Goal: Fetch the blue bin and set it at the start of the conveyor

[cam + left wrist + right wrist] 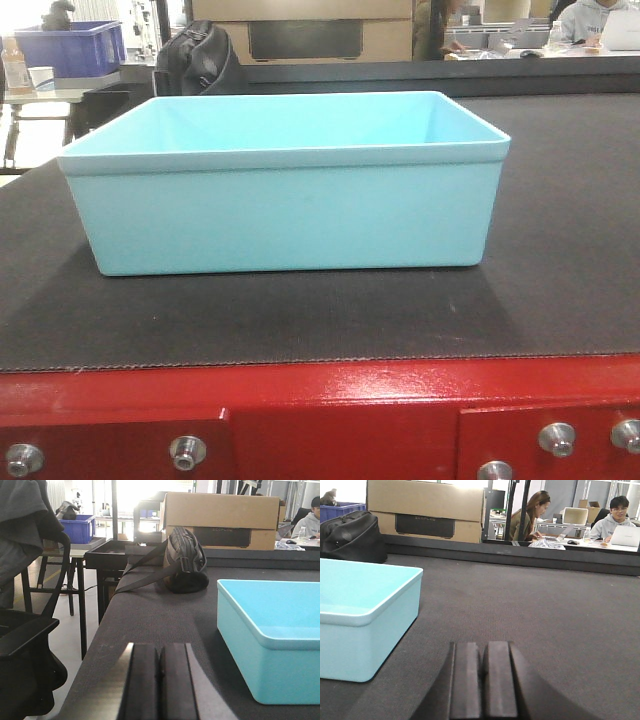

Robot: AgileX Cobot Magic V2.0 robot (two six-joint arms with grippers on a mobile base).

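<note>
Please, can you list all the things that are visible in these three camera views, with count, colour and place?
blue bin: one, light cyan, empty, sitting on the belt close to the red frame
conveyor start: one dark grey belt end with a glossy red frame and silver bolts below
black bag: one, lying on the belt beyond the bin
cardboard box: one large, brown, behind the belt's far edge
dark blue crate: one, on a table at far left
office chair: one, black, left of the belt
people: two seated at desks with laptops, far right
left gripper: black fingers closed, left of the bin
right gripper: black fingers closed, right of the bin
</note>
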